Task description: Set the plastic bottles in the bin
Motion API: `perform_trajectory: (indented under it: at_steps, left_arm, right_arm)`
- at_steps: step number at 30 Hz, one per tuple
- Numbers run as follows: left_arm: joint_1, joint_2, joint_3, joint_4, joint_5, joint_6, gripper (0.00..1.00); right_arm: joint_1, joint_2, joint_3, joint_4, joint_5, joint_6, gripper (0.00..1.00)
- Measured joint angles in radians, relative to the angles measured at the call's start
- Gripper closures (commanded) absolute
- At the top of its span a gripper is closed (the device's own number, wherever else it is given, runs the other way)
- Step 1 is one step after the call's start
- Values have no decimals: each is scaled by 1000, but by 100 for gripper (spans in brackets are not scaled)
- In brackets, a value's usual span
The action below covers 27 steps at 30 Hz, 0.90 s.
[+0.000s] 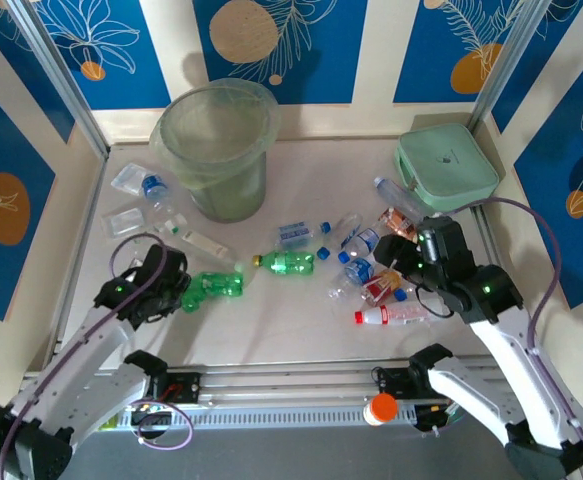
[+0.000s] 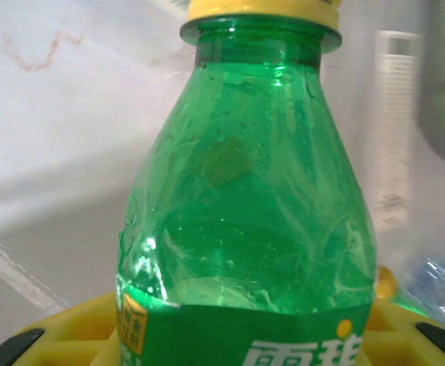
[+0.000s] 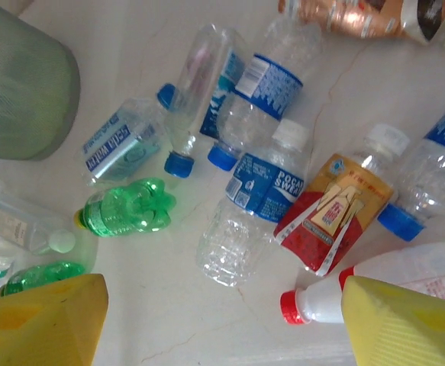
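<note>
Pale marbled tabletop (image 1: 291, 325), blue-patterned walls (image 1: 321, 60). Left gripper (image 1: 183, 290) pinching crumpled green plastic bottle with yellow cap (image 2: 245, 229), lying apart from tall translucent pale-green bin (image 1: 226, 195). Right gripper (image 3: 222, 293) spread wide above scattered clear plastic bottles (image 3: 245, 198), red-capped bottle (image 3: 317, 301) nearest

Green bottle (image 2: 245, 229), yellow cap (image 2: 262, 9)

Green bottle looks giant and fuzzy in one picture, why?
Left wrist view: the green bottle is very close to the lens, so it looms soft, with white glints of glare and a blurred background. Top external view: the same bottle looks small and sharp.
</note>
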Motion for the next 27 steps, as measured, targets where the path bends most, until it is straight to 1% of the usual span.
perform_trajectory:
  at_steps: [1,3,4,7,8,11,14,16,18,21,23,24,27]
  left_arm:
    - [0,-17,25,-6,2,38,62]
    - [0,-38,74,3,14,141,65]
    - [0,-37,106,13,30,205,67]
    - [0,-1,237,56,95,416,68]
    - [0,24,297,84,131,501,67]
    - [0,111,451,173,235,693,66]
    - [-1,246,636,219,288,834,71]
    - [-1,356,772,233,289,893,72]
    - [1,474,910,243,283,937,76]
    - [17,666,1132,245,275,983,86]
    - [49,784,1264,244,283,990,85]
    - [62,820,1305,244,285,989,83]
    - [117,941,1424,234,273,944,82]
  right_arm:
    - [0,-22,-3,5,5,-10,20]
    - [0,-57,-5,16,15,-30,20]
    - [0,-71,-5,24,20,-40,20]
    - [0,-82,-11,56,42,-65,20]
    - [0,-82,-19,71,48,-72,20]
    - [0,-82,-45,110,56,-94,20]
    - [-2,-82,-52,137,57,-112,20]
    - [-2,-82,-52,151,57,-121,20]
    - [-3,-91,-52,159,56,-132,20]
    - [-3,-115,-51,155,64,-138,20]
    - [-3,-137,-51,143,79,-137,20]
    - [-3,-147,-50,135,87,-135,20]
    - [-3,-161,-28,102,109,-116,21]
